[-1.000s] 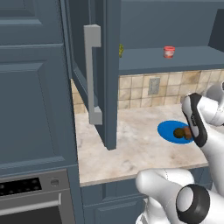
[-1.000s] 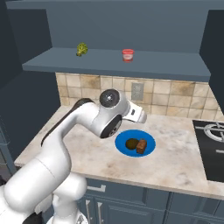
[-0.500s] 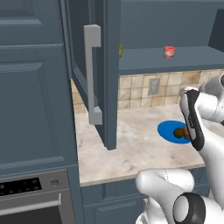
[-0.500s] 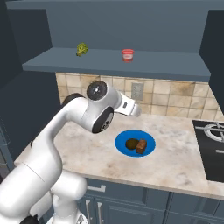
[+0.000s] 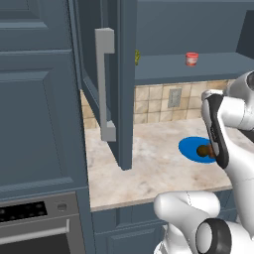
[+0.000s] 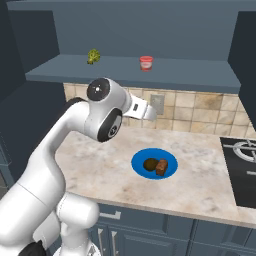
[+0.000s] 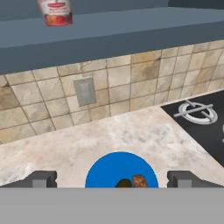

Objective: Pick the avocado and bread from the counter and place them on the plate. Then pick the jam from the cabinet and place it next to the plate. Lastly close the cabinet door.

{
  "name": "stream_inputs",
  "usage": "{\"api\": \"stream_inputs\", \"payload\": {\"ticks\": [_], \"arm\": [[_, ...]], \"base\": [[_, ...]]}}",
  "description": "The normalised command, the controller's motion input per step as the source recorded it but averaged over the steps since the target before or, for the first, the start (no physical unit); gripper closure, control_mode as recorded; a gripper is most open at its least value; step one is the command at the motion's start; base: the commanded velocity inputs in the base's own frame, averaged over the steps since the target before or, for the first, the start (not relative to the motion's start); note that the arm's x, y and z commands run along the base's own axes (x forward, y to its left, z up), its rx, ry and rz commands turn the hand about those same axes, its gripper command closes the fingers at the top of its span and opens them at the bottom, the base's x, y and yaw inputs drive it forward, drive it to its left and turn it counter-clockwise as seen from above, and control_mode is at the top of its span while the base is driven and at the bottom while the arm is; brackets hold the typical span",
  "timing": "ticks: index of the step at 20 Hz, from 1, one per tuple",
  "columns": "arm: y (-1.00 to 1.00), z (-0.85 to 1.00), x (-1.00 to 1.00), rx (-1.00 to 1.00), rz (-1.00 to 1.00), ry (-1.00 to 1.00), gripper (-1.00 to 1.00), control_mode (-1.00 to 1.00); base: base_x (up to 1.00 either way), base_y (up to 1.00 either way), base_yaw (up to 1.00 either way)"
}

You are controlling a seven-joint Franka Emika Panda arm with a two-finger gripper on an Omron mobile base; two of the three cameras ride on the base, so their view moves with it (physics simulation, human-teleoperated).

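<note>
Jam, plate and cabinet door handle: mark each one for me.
jam (image 6: 146,63), right base view, on the jar's red body.
plate (image 6: 170,161), right base view, bare blue rim.
cabinet door handle (image 5: 104,84), left base view, mid-bar.

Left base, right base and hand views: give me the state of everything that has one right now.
cabinet door: open
jam: upright on the cabinet shelf
avocado: on the plate
bread: on the plate, beside the avocado
gripper: open, empty

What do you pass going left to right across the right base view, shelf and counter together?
Small green item on the shelf → jam → avocado → bread → stove burner.
</note>
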Motion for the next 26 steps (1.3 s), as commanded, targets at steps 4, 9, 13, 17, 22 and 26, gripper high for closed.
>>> {"api": "stream_inputs", "payload": {"ticks": [4,9,13,17,22,26], "arm": [[0.16,0.29,0.00,-0.09,0.00,0.00,-1.00,-1.00],[0.15,0.32,0.00,-0.06,0.00,0.00,-1.00,-1.00],[0.14,0.30,0.00,-0.01,0.00,0.00,-1.00,-1.00],[0.09,0.29,0.00,0.00,0.00,0.00,-1.00,-1.00],[0.04,0.29,0.00,0.00,0.00,-0.01,-1.00,-1.00],[0.01,0.17,0.02,0.00,0.00,-0.05,-1.00,-1.00]], "base": [[0.00,0.00,0.00],[0.00,0.00,0.00],[0.00,0.00,0.00],[0.00,0.00,0.00],[0.00,0.00,0.00],[0.00,0.00,0.00]]}}
